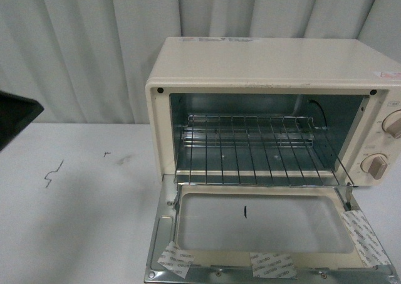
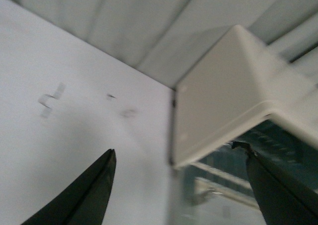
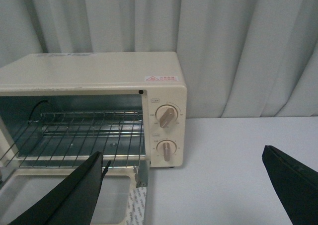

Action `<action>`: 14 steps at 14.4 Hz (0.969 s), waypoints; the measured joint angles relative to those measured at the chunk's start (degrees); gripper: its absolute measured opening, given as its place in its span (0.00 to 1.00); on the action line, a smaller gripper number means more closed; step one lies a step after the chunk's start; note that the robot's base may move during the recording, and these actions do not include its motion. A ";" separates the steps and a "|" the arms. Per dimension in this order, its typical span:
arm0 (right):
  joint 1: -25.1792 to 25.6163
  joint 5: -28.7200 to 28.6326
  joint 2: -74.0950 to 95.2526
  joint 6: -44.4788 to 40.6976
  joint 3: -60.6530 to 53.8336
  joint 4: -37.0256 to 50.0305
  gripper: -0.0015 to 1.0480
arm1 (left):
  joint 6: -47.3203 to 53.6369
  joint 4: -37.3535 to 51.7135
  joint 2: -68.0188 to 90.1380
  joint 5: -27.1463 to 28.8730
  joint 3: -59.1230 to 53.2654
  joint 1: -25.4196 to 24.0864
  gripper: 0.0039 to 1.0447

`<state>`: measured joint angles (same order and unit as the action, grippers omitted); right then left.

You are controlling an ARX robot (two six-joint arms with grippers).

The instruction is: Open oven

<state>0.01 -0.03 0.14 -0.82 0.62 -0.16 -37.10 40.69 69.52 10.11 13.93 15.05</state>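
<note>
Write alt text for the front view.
A cream oven sits on a white table with its glass door folded down flat, showing a bare wire rack inside. Two knobs sit right of the opening; pale curtains hang behind.

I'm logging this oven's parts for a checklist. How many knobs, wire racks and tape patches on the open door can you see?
Knobs on the oven: 2
Wire racks: 1
Tape patches on the door: 3
Total: 6
</note>
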 joint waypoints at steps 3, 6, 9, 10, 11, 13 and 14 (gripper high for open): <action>0.00 0.04 0.07 0.00 0.00 -0.07 0.94 | 29.09 15.23 -9.38 0.63 -9.40 -4.76 0.42; 0.00 0.04 0.07 0.00 0.00 -0.04 0.94 | 35.28 6.23 -18.75 -2.84 -12.24 -7.85 0.05; 0.00 0.04 0.07 0.00 0.00 -0.04 0.94 | 36.11 -2.69 -30.12 -9.44 -13.20 -14.05 0.01; 0.00 0.15 0.07 0.00 0.00 -0.04 0.94 | 36.09 -5.44 -32.79 -9.27 -13.35 -15.37 0.01; 0.00 0.04 0.07 0.00 0.00 -0.02 0.94 | 36.11 -7.74 -35.87 -9.94 -13.38 -15.19 0.01; 0.00 0.04 0.07 0.00 0.00 -0.04 0.94 | 36.11 -13.40 -41.81 -10.08 -13.38 -15.04 0.01; 0.00 0.07 0.07 0.00 0.00 -0.04 0.94 | 36.09 -15.50 -44.09 -10.05 -13.38 -15.04 0.01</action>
<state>0.01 0.03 0.21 -0.82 0.62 -0.21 -1.02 25.19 25.43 0.05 0.56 0.01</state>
